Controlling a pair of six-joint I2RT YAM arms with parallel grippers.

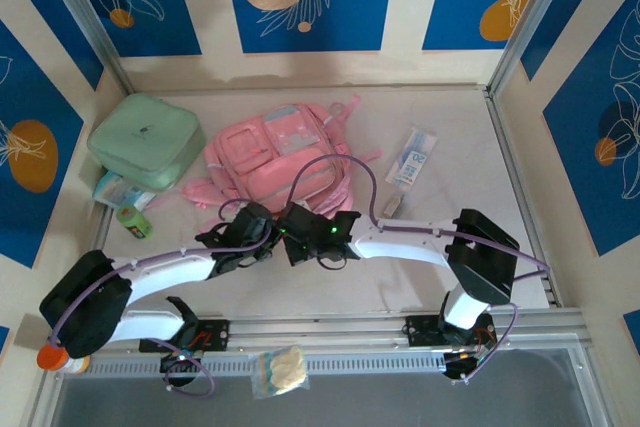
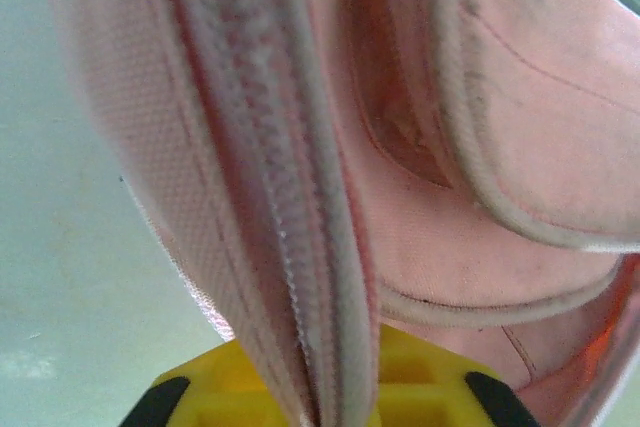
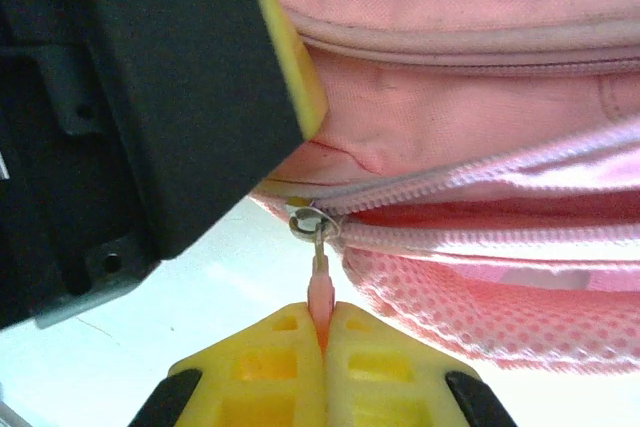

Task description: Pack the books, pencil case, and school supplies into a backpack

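Observation:
The pink backpack (image 1: 275, 152) lies in the middle of the table. Both grippers meet at its near edge. My left gripper (image 1: 258, 227) is shut on a fold of the backpack's zip edge (image 2: 300, 247), and the pink fabric runs down between its yellow fingers (image 2: 420, 377). My right gripper (image 3: 325, 332) is shut on the pink zip pull (image 3: 320, 287), whose metal ring (image 3: 312, 220) hangs at the end of the zip. The white pencil case (image 1: 412, 157) with blue markings lies to the right of the backpack. The books are out of view.
A mint-green zip case (image 1: 145, 140) sits at the back left, with a pale packet (image 1: 118, 189) and a green tube (image 1: 133, 220) by it. A small grey item (image 1: 392, 204) lies near the pencil case. The left gripper's black body (image 3: 130, 97) hangs close over the right gripper.

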